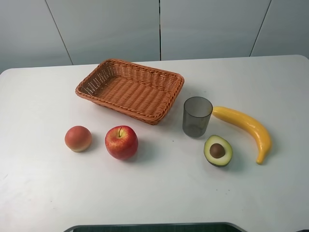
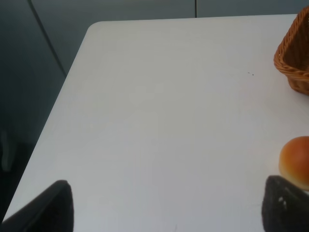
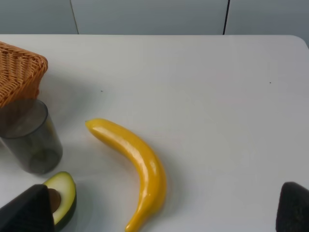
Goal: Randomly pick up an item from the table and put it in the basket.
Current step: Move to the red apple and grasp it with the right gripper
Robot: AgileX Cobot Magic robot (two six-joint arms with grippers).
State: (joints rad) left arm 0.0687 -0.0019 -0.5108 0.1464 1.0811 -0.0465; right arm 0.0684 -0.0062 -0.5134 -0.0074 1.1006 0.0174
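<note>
The red apple stands on the white table, in front of the empty wicker basket. The apple shows in neither wrist view. A corner of the basket shows in the left wrist view and in the right wrist view. Neither arm shows in the exterior view. My left gripper is open and empty over bare table, with the peach-like fruit beside one of its fingers. My right gripper is open and empty above the banana.
A matte orange-pink fruit lies left of the apple. A grey cup, an avocado half and a yellow banana lie right of the basket.
</note>
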